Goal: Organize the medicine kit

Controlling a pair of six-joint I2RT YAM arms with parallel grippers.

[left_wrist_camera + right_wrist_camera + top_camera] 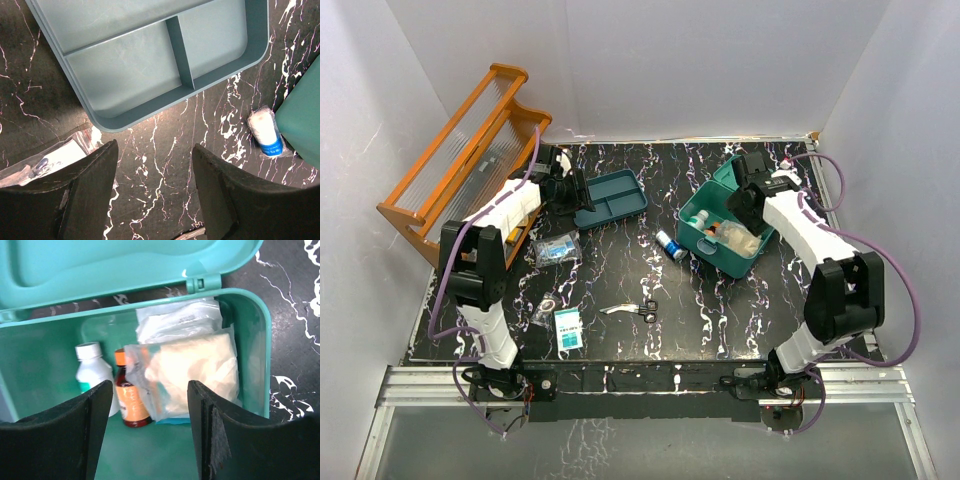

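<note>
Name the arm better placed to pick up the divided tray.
Left. The left gripper, open, hangs just short of the tray corner; the right gripper is over the open medicine kit, away from the tray.

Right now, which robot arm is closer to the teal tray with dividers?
Left. The left arm has its open jaws right beside a corner of the tray; the right arm is farther off, jaws over the open medicine kit.
</note>
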